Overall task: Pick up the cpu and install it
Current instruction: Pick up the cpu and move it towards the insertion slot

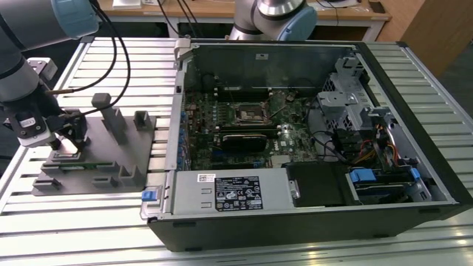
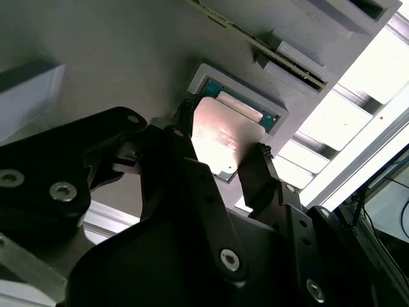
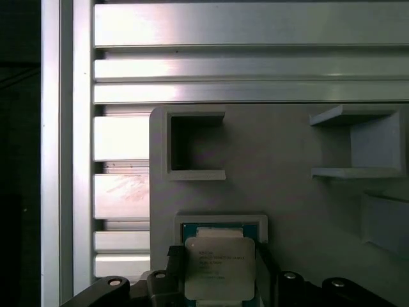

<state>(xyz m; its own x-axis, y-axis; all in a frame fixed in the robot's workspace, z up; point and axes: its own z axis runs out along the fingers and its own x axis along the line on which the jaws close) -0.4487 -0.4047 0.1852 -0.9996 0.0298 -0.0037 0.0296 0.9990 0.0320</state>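
Closest to the lens in the second wrist view are the black fingers point(image 2: 262, 176) of the gripper point(image 2: 222, 146). They sit narrow, one on each of two opposite edges of the cpu point(image 2: 227, 131). From my end that reads as a grip: both tips touch the silver lid and I can't make out any gap. So the tool has the chip pinched, it isn't hanging wide over it.

Where's the chip? In its pocket point(image 3: 220, 219) on the grey jig point(image 1: 103, 152). That jig lies on the slatted table point(image 1: 88, 61) at the exterior view's left, well apart from the socket point(image 1: 250, 113). In both wrist views the teal board of the chip peeks out past one edge of the lid. My guess is the chip is still down in its seat.

Progress-wise I'd call this the early part. Reach and grasp look done. Not done: the carry across to the open case point(image 1: 296, 221) on the exterior view's right, and the seating itself. The socket sits on the board toward the far side of the case and looks bare in the middle, nothing silver in it. It's too small for me to tell how its frame stands. So install is at zero, pick is maybe half.
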